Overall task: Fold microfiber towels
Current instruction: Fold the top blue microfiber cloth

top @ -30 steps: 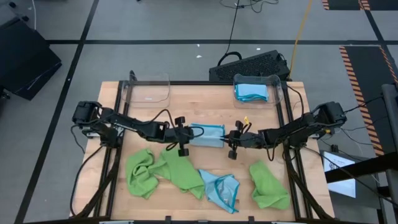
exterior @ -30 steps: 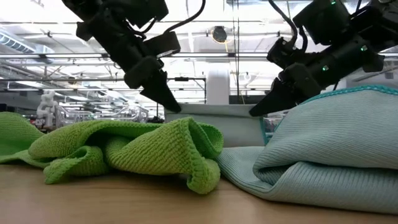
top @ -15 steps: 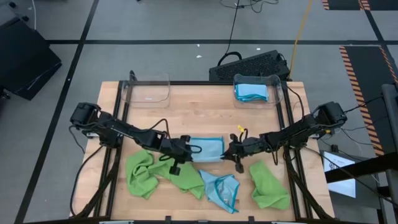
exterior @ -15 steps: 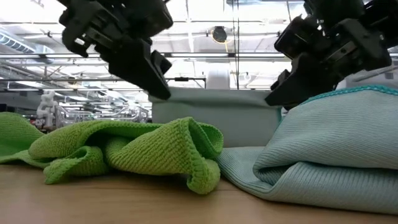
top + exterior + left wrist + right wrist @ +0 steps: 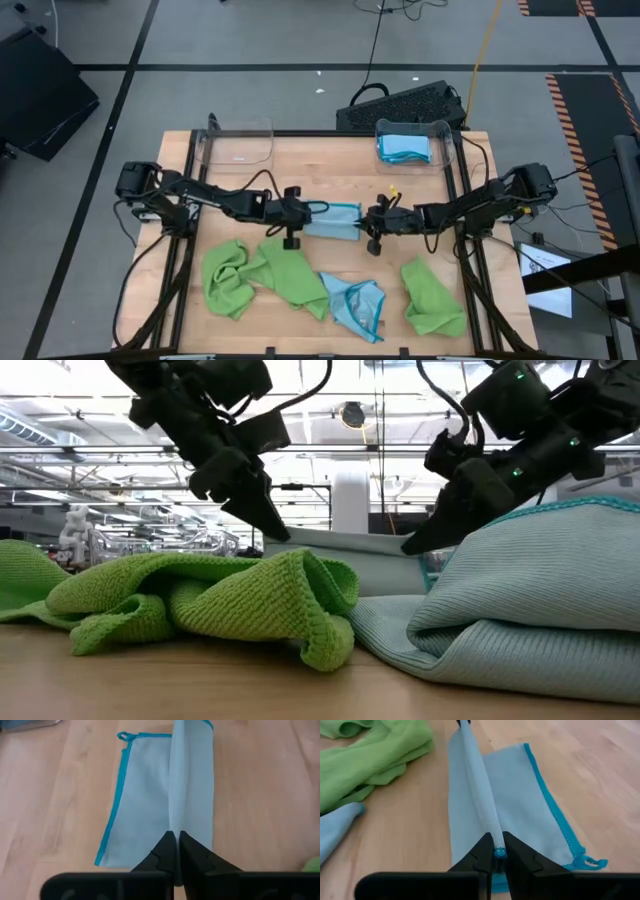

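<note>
A light blue microfiber towel (image 5: pixel 335 220) with teal edging lies mid-table between my two grippers. Its lower part (image 5: pixel 145 810) lies flat on the wood, and one edge (image 5: pixel 340 540) is raised and stretched between the grippers. My left gripper (image 5: pixel 300 213) is shut on that edge's left end and my right gripper (image 5: pixel 368 224) on its right end. Nearer the front edge lie two lime green towels (image 5: pixel 265 275) (image 5: pixel 432 295) and a crumpled light blue one (image 5: pixel 355 305). My left gripper pinches the left end of the raised edge (image 5: pixel 175 822) between its two fingers, slanting down from the table's left. The edge runs taut away from the fingers toward the other gripper; one layer or several, I cannot tell. My right gripper pinches the right end of the same edge (image 5: pixel 490 825) between its two fingers, where a bit of teal edging (image 5: pixel 498 853) shows. It slants down from the table's right. The edge is bunched into a taut ridge, lifted above the towel's flat part.
Two clear bins stand at the far edge: one at the left (image 5: pixel 238 143), one at the right (image 5: pixel 412 143) with folded blue towels. In the low view the green towel (image 5: pixel 200 600) and the crumpled blue towel (image 5: pixel 520 600) lie close in front.
Both grippers, shut on the taut edge, swung toward the table's near edge and then back toward the far edge, ending about where they stood a second ago. The raised edge went with them; the towel's flat part shifted along and back.
</note>
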